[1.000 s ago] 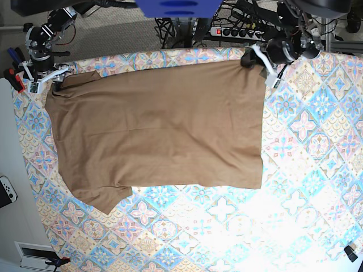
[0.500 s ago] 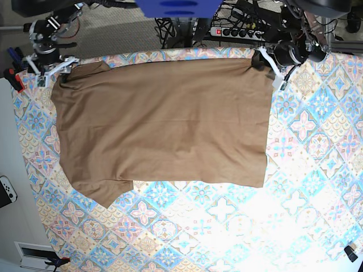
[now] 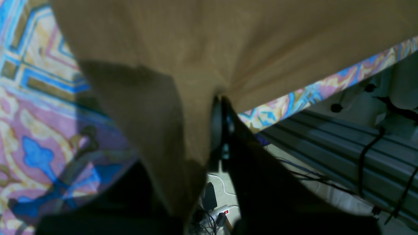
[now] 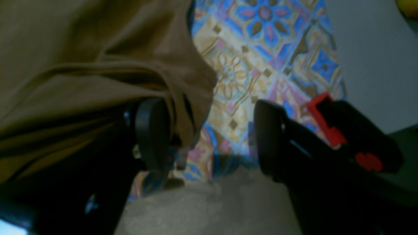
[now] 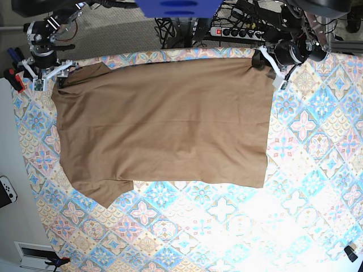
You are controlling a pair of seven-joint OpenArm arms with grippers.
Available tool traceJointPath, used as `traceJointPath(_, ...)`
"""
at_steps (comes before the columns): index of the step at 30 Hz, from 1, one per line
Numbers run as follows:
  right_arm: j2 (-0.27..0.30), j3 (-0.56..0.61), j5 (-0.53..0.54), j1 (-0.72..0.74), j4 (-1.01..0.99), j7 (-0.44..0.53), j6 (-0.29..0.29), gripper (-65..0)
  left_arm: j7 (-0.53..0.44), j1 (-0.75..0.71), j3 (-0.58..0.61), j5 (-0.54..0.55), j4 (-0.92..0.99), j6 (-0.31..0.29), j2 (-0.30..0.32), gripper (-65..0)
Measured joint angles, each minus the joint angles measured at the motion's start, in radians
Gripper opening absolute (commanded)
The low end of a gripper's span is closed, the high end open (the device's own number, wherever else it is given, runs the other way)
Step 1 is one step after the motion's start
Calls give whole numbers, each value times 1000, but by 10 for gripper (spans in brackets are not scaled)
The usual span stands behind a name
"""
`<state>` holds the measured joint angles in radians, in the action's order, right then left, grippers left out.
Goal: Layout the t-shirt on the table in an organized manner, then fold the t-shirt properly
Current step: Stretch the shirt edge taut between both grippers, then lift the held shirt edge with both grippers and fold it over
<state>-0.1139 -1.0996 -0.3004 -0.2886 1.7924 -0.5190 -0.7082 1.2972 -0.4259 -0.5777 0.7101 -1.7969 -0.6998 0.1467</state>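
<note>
The tan-brown t-shirt [image 5: 164, 119] lies spread flat on the patterned table [image 5: 306, 170], with one sleeve pointing to the near left. At the far right corner of the shirt, my left gripper [image 5: 271, 67] is shut on the fabric. The left wrist view shows the black jaws [image 3: 222, 107] pinched together on a hem fold of the t-shirt [image 3: 228, 39] at the table's edge. At the far left corner, my right gripper [image 5: 50, 73] stands open. In its wrist view the gripper [image 4: 210, 137] has wide-apart fingers, and the t-shirt [image 4: 81, 49] drapes over the left finger [image 4: 152, 137].
Red and black clamps [image 5: 14, 76] sit at the table's left edge, beside the right gripper; one clamp [image 4: 326, 120] shows close by. A power strip [image 5: 238, 31] and cables lie on the floor behind. A white controller [image 5: 7, 190] lies off the left side.
The shirt's far edge has been drawn toward the table's far side and to the right, flattening it. The right gripper has risen slightly, still at the shirt corner.
</note>
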Motion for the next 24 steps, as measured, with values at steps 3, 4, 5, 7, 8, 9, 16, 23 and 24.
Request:
traceJointPath(3,0,0,0,-2,0,0,0,-283,5,14,-1,1,0,0,0,-650)
traceJointPath(4,0,0,0,0,0,0,0,-304,5,16,-1,2,0,0,0,-650)
traceJointPath(5,0,0,0,0,0,0,0,-331,4,17,-1,5,0,0,0,-650)
traceJointPath(7,0,0,1,0,0,0,0,-393,6,24,-1,27,-3,0,0,-650)
traceJointPath(8,0,0,1,0,0,0,0,-423,6,24,-1,35,-8,1,0,-650)
traceJointPath(9,0,0,0,0,0,0,0,-444,8,27,-1,46,-18,0,0,-650)
traceJointPath(16,0,2,0,3,0,0,-3,-616,106,121,-29,73,-71,0,-6,-650)
traceJointPath(23,-2,10,12,108,2,17,-7,-650,108,221,-185,61,-71,0,-50,-650)
traceJointPath(24,-3,10,10,105,3,16,-10,-650,108,238,-192,53,-70,0,-47,-650)
